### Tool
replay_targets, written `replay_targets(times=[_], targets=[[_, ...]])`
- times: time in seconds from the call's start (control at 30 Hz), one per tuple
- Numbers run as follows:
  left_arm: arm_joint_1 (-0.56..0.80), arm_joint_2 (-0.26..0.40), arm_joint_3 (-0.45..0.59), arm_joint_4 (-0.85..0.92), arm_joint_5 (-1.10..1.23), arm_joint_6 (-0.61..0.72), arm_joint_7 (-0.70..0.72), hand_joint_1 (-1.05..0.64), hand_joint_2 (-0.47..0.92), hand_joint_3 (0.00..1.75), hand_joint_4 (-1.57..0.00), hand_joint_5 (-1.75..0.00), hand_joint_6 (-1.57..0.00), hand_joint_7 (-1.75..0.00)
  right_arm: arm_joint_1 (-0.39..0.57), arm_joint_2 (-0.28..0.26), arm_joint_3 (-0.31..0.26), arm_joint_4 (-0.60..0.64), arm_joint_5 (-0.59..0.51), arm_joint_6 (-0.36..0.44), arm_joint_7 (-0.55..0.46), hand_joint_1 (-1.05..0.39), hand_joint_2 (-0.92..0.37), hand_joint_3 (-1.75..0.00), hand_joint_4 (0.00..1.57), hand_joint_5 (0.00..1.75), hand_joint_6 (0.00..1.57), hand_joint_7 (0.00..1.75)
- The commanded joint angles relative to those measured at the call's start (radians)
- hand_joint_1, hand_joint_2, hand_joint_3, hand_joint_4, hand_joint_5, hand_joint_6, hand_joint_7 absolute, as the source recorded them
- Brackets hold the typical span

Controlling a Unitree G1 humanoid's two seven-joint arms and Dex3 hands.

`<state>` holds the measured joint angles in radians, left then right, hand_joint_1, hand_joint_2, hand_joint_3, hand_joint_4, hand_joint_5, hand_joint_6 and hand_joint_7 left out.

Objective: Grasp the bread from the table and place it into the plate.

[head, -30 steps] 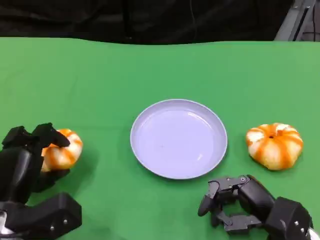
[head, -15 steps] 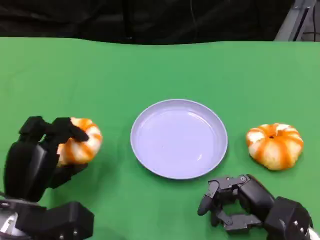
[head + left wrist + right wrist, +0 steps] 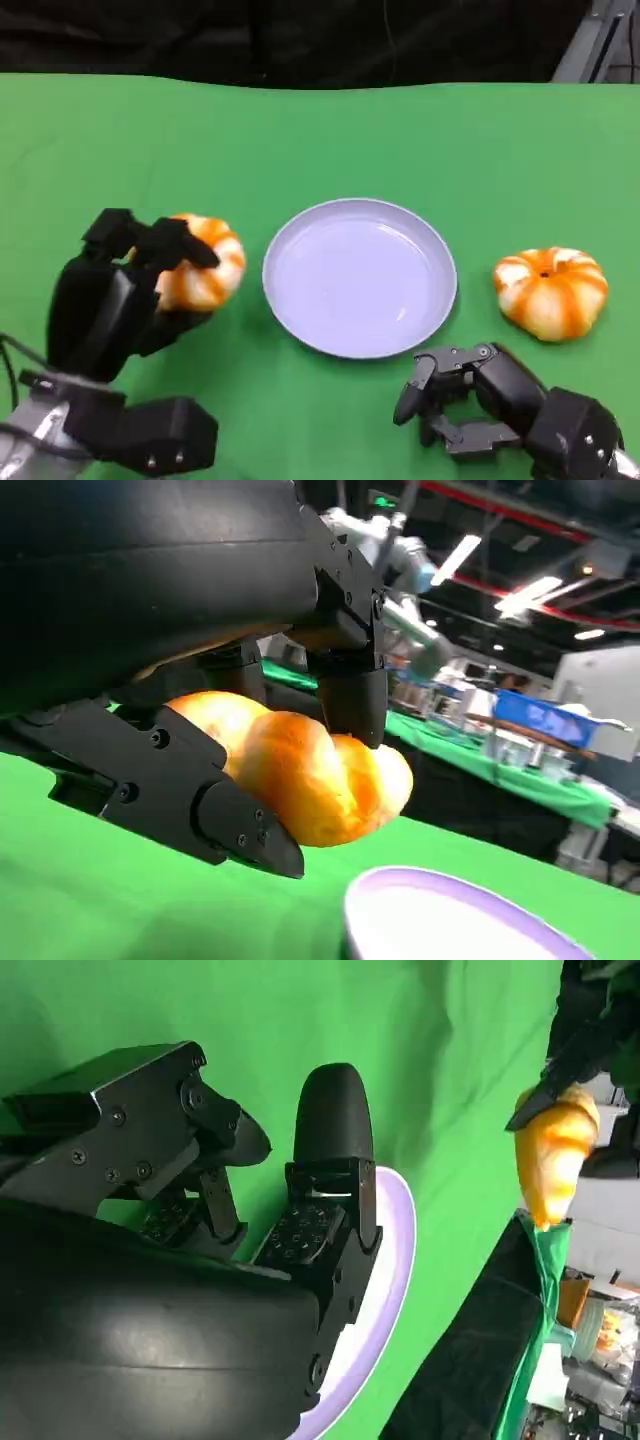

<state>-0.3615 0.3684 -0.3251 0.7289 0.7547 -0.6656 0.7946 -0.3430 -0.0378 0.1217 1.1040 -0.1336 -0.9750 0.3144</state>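
A green worktop (image 3: pixel 400 140) spreads out before me, with a dark backdrop behind its far edge. My left hand (image 3: pixel 105 300) holds one bread (image 3: pixel 200 262), an orange-and-white striped roll, my fingers (image 3: pixel 345 675) clamped over its top and underside. The left wrist view shows it clear of the cloth, and the head view puts it just left of the plate's rim. The plate (image 3: pixel 300 325), pale lilac, sits in the middle with nothing in it. A second bread (image 3: pixel 550 290) lies on the cloth to the plate's right, untouched. My right hand (image 3: pixel 480 405) rests low near the plate's near-right edge, fingers curled inward around nothing. I judge the grasp done and the carry close to its end: what remains is to bring the roll over the plate's hollow, set it down and let go. The other roll has not been picked up yet.
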Motion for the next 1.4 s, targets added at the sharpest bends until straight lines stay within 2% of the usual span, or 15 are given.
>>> replay_targets(times=[0.03,0.4,0.6,1.07,1.4], targets=[[-0.04,-0.002,-0.011,0.019,0.0,-0.02,-0.007,-0.04,0.84,0.01,-0.58,-1.75,-0.55,-1.54,-0.005,-0.005,-0.006,0.011,0.004,-0.003,-0.006,0.21,-0.63,-0.96,1.0,1.26,1.01,0.91],[-0.09,-0.047,-0.032,0.051,-0.02,-0.043,-0.067,-0.05,0.84,0.01,-0.56,-1.75,-0.53,-1.56,-0.007,-0.001,-0.008,0.014,0.005,-0.001,-0.013,0.21,-0.64,-0.95,1.0,1.26,1.02,0.91],[-0.134,-0.075,-0.046,0.099,-0.023,-0.066,-0.096,-0.08,0.85,0.01,-0.54,-1.75,-0.46,-1.64,-0.004,-0.001,-0.004,0.011,-0.005,0.002,-0.027,0.21,-0.63,-0.94,1.01,1.25,1.01,0.91],[-0.243,-0.124,-0.081,0.216,-0.047,-0.098,-0.192,-0.14,0.9,0.02,-0.49,-1.75,-0.45,-1.6,-0.006,0.0,0.002,0.007,-0.013,-0.003,-0.033,0.2,-0.62,-0.95,1.0,1.25,1.02,0.9],[-0.296,-0.154,-0.096,0.258,-0.071,-0.108,-0.275,-0.11,0.89,0.0,-0.49,-1.75,-0.49,-1.54,-0.002,0.003,0.006,0.008,-0.016,-0.013,-0.034,0.2,-0.63,-0.94,1.01,1.25,1.05,0.89]])
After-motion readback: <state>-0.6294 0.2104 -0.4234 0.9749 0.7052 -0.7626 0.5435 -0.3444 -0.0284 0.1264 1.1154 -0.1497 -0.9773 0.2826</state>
